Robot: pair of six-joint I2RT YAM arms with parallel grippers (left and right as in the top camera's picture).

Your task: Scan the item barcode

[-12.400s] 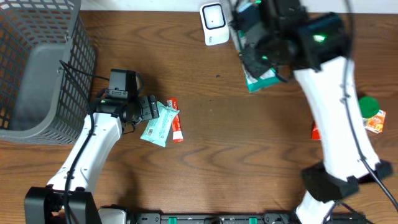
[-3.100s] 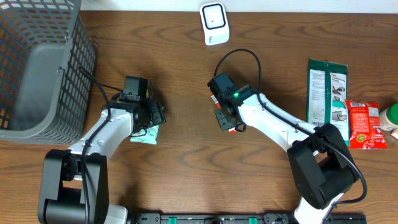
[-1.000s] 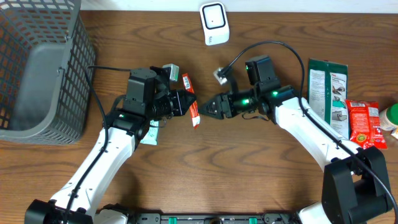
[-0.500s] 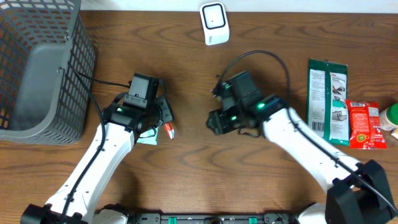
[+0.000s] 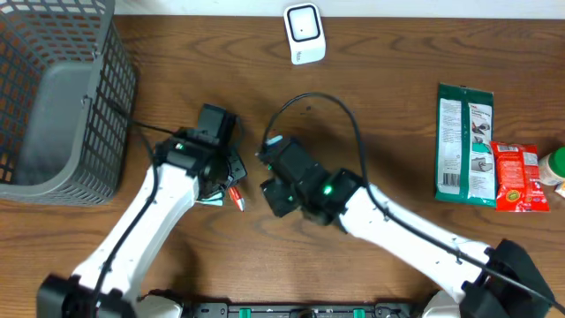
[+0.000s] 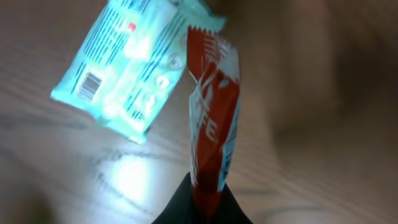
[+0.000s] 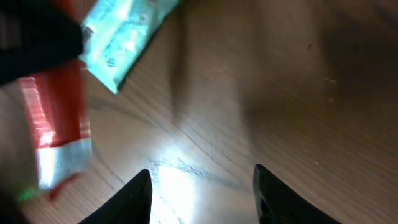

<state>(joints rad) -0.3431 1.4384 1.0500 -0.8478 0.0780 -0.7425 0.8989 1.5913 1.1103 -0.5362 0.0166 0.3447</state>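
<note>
My left gripper (image 6: 202, 210) is shut on the bottom end of a slim red sachet (image 6: 212, 118), which sticks out from the jaws over the wooden table. From overhead, the sachet (image 5: 237, 197) pokes out below the left gripper (image 5: 231, 181). A teal packet with a barcode (image 6: 130, 68) lies flat on the table just beyond it, partly under the left arm (image 5: 210, 198). My right gripper (image 7: 202, 196) stands open and empty over bare wood, close to the right of the sachet (image 7: 59, 124). The white scanner (image 5: 305, 34) stands at the table's far edge.
A grey wire basket (image 5: 53, 97) fills the far left corner. At the right lie a green and white pack (image 5: 463, 141), a red snack bag (image 5: 516, 177) and a green-lidded item (image 5: 556, 163) at the edge. A black cable (image 5: 318, 102) loops over the right arm.
The right arm has swung left and toward me, ending close beside the left gripper. The left gripper has brought the red sachet down from mid-table to beside the teal packet, still holding it.
</note>
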